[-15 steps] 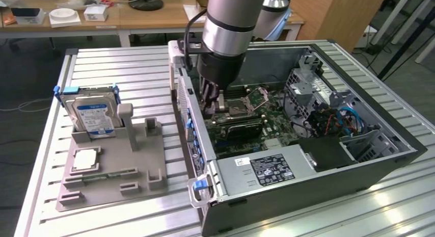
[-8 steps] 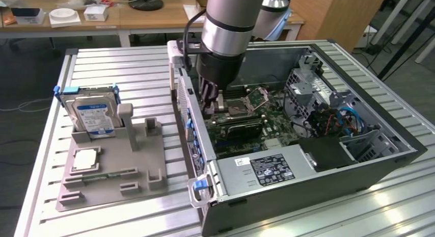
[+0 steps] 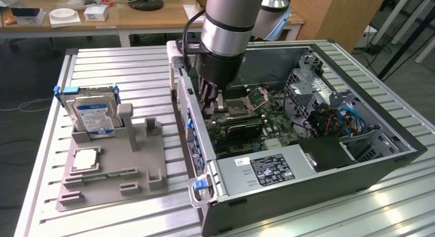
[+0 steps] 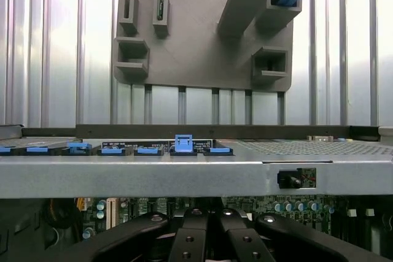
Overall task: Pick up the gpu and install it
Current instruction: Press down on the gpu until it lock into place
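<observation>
Exterior view: the arm reaches down into the open computer case (image 3: 319, 188), and its wide body covers the upper part of the gripper (image 3: 216, 105) and part of the motherboard (image 3: 272, 120) behind it. The dark fingers hang close together over the board. Just beside them, toward the near side of the case, lies the gpu (image 3: 239, 129), a flat dark card with a greenish edge, among the board's parts. Whether the fingertips touch it cannot be made out, and its seating in a slot is too small to judge.

Outside the case, at the exterior view's left, a grey holder (image 3: 115, 165) on the slatted table (image 3: 41, 145) carries an upright hard drive (image 3: 95, 117) and a flat square chip (image 3: 85, 159).

Wrist view: the gripper (image 4: 206, 240) is cut off at the frame edge, its black fingers (image 4: 187, 243) pressed together with nothing seen between them. Past them runs the grey case wall (image 4: 196, 176) with a row of blue clips (image 4: 183, 143). The holder (image 4: 196, 35) lies beyond, its top cropped.
</observation>
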